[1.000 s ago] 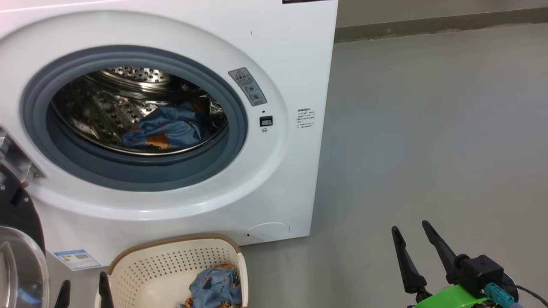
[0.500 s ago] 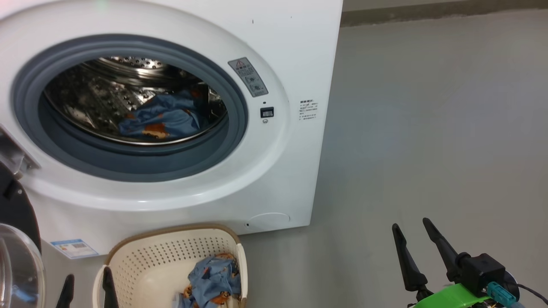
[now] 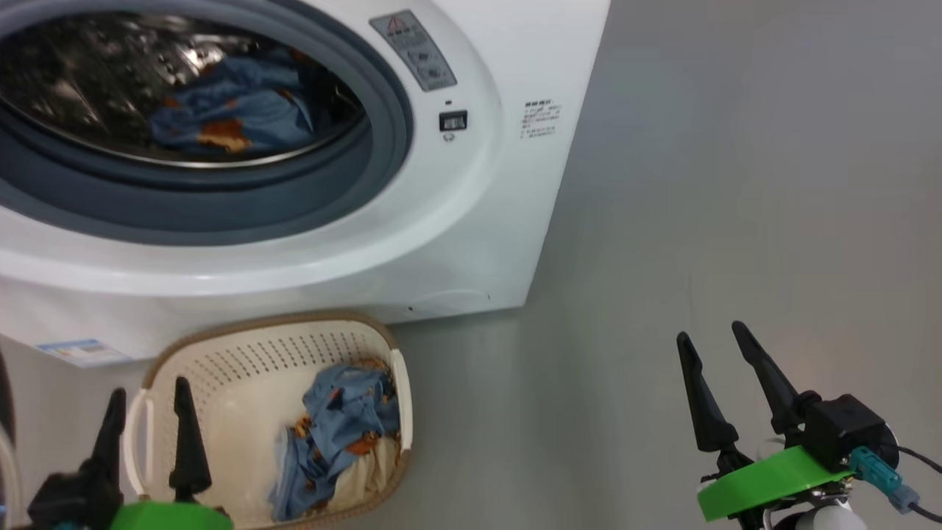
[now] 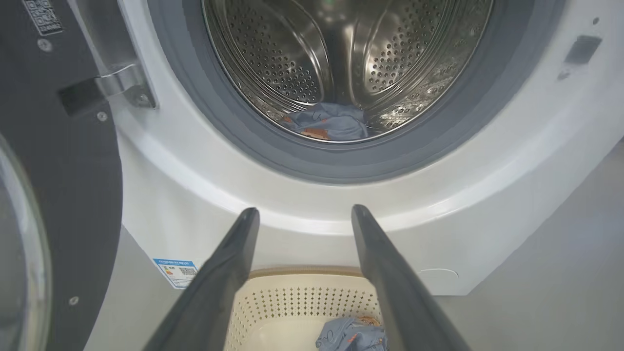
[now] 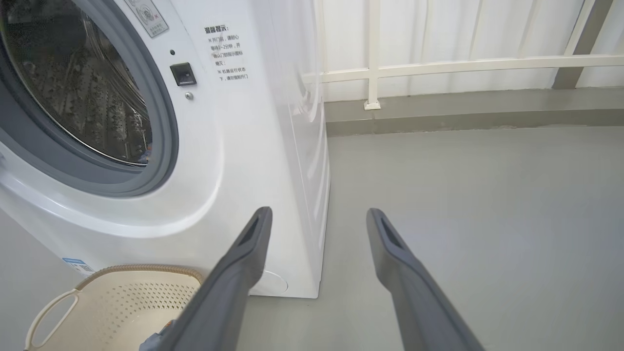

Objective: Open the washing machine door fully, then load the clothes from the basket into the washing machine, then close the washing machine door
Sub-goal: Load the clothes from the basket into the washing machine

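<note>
Washing machine door (image 4: 63,195) wide open, leftward

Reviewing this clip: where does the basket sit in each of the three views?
Head view: basket lower left, below the washing machine's front.
Left wrist view: basket bottom centre, between the fingers of the left gripper.
Right wrist view: basket bottom-left corner.
Shared landmark: the blue label sticker by the basket's left rim.

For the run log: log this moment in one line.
washing machine door open | clothes in basket, some in drum | left gripper open | right gripper open
</note>
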You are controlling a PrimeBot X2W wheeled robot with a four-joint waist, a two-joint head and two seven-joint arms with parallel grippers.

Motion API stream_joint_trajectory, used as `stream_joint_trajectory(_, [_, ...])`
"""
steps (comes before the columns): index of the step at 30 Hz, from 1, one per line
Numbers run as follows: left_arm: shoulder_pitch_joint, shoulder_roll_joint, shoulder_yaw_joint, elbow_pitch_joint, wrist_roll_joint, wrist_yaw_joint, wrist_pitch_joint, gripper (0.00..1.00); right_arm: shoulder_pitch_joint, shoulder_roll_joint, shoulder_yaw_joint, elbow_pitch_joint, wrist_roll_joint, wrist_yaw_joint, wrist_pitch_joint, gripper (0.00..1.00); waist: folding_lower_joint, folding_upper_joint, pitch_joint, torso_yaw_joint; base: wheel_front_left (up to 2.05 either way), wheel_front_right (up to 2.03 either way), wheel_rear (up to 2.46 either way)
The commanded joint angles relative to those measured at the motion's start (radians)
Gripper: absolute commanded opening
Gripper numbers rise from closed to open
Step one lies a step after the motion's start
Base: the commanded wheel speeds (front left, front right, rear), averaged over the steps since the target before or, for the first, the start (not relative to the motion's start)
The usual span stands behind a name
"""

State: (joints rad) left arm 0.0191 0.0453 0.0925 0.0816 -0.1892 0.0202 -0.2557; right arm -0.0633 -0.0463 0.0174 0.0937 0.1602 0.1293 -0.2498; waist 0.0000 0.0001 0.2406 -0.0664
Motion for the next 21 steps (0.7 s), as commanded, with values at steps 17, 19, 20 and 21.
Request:
stream_joint_trajectory(17, [-0.418, 0.115, -0.028, 0.525, -0.043, -0.126, 0.039, 1.00, -0.145, -0.004, 0.048, -0.048, 0.032, 0.001, -0.012, 1.00, 0.0000, -0.0001, 0.379, -0.110, 0.00, 0.00, 0.00])
stream_joint_trajectory(19, [-0.460, 0.126, -0.038, 0.586, -0.053, -0.134, 0.047, 1.00, -0.155, -0.004, 0.052, -0.050, 0.036, 0.001, -0.012, 1.00, 0.0000, -0.0001, 0.405, -0.116, 0.00, 0.00, 0.00])
stream_joint_trajectory(20, [-0.478, 0.133, -0.049, 0.617, -0.055, -0.138, 0.056, 1.00, -0.161, -0.004, 0.055, -0.051, 0.037, 0.001, -0.012, 1.00, 0.0000, -0.0001, 0.417, -0.120, 0.00, 0.00, 0.00])
stream_joint_trajectory(21, [-0.495, 0.137, -0.057, 0.645, -0.062, -0.141, 0.063, 1.00, -0.166, -0.004, 0.057, -0.052, 0.041, 0.001, -0.012, 1.00, 0.0000, -0.0001, 0.429, -0.123, 0.00, 0.00, 0.00])
